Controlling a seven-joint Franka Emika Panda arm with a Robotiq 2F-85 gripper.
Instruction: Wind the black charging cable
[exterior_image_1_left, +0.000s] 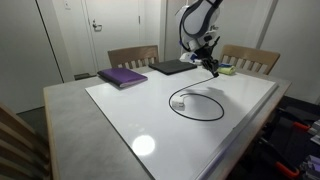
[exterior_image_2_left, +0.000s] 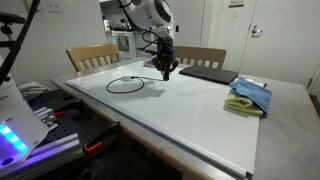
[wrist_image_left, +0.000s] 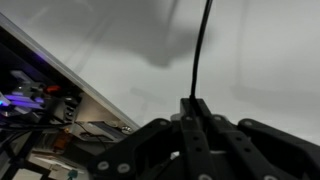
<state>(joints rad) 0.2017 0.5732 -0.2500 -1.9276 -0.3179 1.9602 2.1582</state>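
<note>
**A:** We saw the thin, flexible black charging cable (wrist_image_left: 199, 50) pinched at one stretch. The dark two-fingered gripper (wrist_image_left: 192, 102) had its jaws pressed together on it, above the far side of the glossy white tabletop (exterior_image_1_left: 120, 110). The rest lay nearer, in one loose loop near the middle of the table, with the small pale plug block (exterior_image_1_left: 178, 103) at the loop's left edge in an exterior view.

**B:** We judged slipping the main risk. A cord that thin could slide out of the pinch under a hard pull. A pull could also drag the whole loop flat instead of coiling it.

**A:** And the plug block might catch or flip. The flat dark laptop (exterior_image_2_left: 205, 72) at the far edge and the folded blue-and-green cloth (exterior_image_2_left: 250, 97) at the far right sat near enough that a wide sweep could snag them.

**B:** Only the wrist view showed us the pinch itself, with the cord running out from between the fingers, but it hid the loop. Both exterior views gave us the loop, and one the flat purple book (exterior_image_1_left: 122, 77) at the far left. The grip was too small to read in either.
</note>
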